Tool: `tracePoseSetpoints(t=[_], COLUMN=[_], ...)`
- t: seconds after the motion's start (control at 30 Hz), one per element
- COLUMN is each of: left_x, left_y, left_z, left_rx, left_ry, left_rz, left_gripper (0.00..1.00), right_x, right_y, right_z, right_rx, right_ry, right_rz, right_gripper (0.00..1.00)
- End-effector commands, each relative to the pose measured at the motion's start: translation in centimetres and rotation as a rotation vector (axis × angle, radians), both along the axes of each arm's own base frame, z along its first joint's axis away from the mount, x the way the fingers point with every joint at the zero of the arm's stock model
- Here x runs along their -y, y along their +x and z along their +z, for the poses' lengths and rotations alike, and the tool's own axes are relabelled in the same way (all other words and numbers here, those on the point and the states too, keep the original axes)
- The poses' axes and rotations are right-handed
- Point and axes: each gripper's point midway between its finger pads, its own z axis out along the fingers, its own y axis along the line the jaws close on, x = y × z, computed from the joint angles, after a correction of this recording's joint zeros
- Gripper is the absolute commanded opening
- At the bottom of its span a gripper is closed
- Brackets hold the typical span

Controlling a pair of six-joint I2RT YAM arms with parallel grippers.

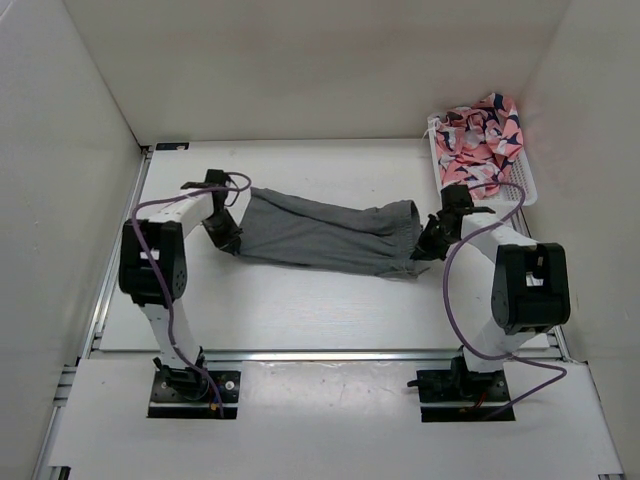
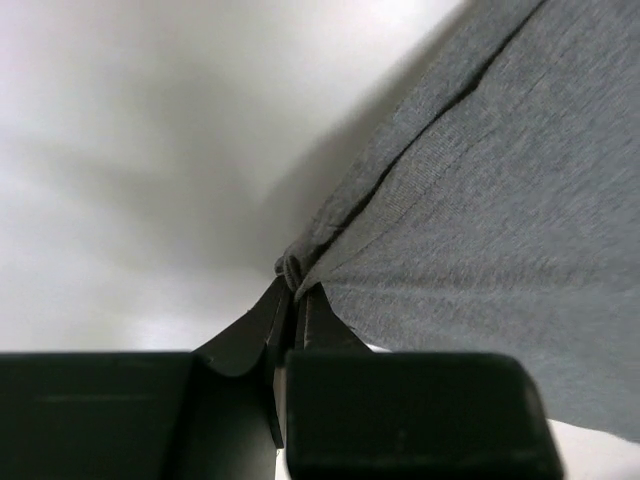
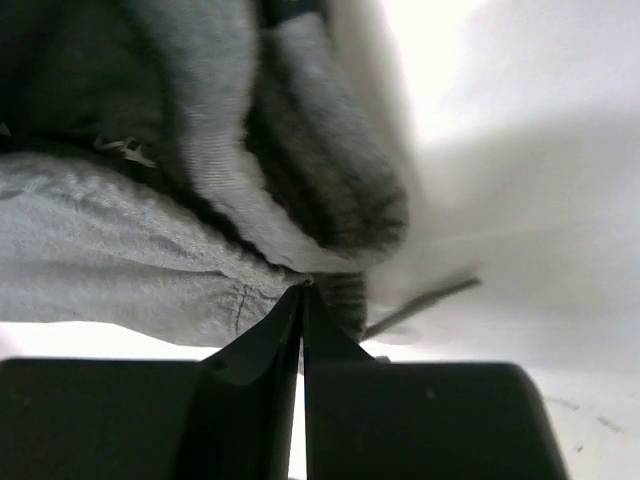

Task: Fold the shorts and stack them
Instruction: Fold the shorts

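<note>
Nearest: left arm base and right arm base, at 6 o'clock. Left gripper: fingers pressed together on a thin edge of the shorts, their 9 o'clock end. Shorts lie mid-table, drawn out from 9 to 3. Judged light, limp and unbreakable, prone to sag and crease, so best held at edges or corners. Right gripper: shut on at most a thin edge of the shorts, at their 3 o'clock end. Table is smooth and white, walled on three sides. A basket of pink patterned cloth crowds 2 o'clock.
</note>
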Motion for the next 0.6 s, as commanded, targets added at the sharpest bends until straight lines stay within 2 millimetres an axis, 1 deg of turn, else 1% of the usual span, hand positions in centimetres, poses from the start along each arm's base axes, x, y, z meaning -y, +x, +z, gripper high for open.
tracePoseSetpoints(t=[0.0,0.03,0.07,0.1,0.13,0.17,0.2,0.23,0.27,0.3,0.33,0.37,0.4,0.43,0.47,0.5,0.57], left_x=[-3.9,-4.8,-4.8,-5.1,-5.1,-5.2,-5.2,-5.2,-5.2,-5.2,-5.2,-4.8,-4.4,-4.4,-4.1,-3.7,-3.7], left_y=[-1.5,-2.5,-2.9,-2.8,-3.1,-3.1,-2.8,-2.9,-2.6,-2.2,-2.3,-2.0,-1.6,-1.6,-1.7,-1.4,-1.4], left_z=[3.0,3.5,3.6,4.0,3.7,3.7,4.0,3.7,3.6,4.0,3.6,3.6,4.0,4.0,3.7,3.9,3.9], left_rx=[0.072,0.080,0.083,0.093,0.084,0.084,0.094,0.085,0.082,0.096,0.084,0.087,0.099,0.100,0.091,0.100,0.101], left_ry=[0.067,0.076,0.076,0.075,0.076,0.079,0.078,0.079,0.079,0.078,0.079,0.078,0.076,0.076,0.077,0.075,0.073], left_rz=[0.098,0.121,0.122,0.131,0.131,0.119,0.119,0.119,0.119,0.119,0.119,0.110,0.098,0.098,0.089,0.080,0.089], left_gripper=[0.10,0.10,0.10,0.10,0.10,0.10,0.10,0.10,0.10,0.10,0.10,0.10,0.10,0.10,0.10,0.10,0.10], right_x=[-1.2,-2.1,-2.4,-2.7,-3.0,-2.7,-2.5,-2.2,-2.0,-1.8,-1.7,-1.8,-1.9,-2.1,-2.6,-3.5,-4.4], right_y=[-3.0,-3.7,-4.4,-4.8,-5.3,-5.4,-5.4,-5.3,-4.9,-4.8,-4.4,-4.1,-3.5,-3.3,-2.2,-1.9,-1.6], right_z=[0.5,1.2,1.2,1.9,2.0,2.3,3.0,3.3,3.9,4.1,4.4,4.8,5.0,4.8,4.9,5.4,4.6], right_rx=[-0.019,0.000,-0.005,0.010,0.011,0.020,0.047,0.066,0.091,0.101,0.116,0.129,0.153,0.153,0.183,0.206,0.201], right_ry=[0.034,0.044,0.040,0.038,0.019,-0.003,-0.026,-0.042,-0.056,-0.066,-0.078,-0.077,-0.075,-0.067,-0.046,-0.003,0.044], right_rz=[0.063,0.112,0.137,0.160,0.186,0.188,0.189,0.194,0.197,0.191,0.195,0.194,0.193,0.197,0.204,0.223,0.236], right_gripper=[0.03,0.07,0.23,0.30,0.36,0.48,0.54,0.61,0.75,0.80,0.84,0.84,0.86,0.86,0.86,0.86,0.87])
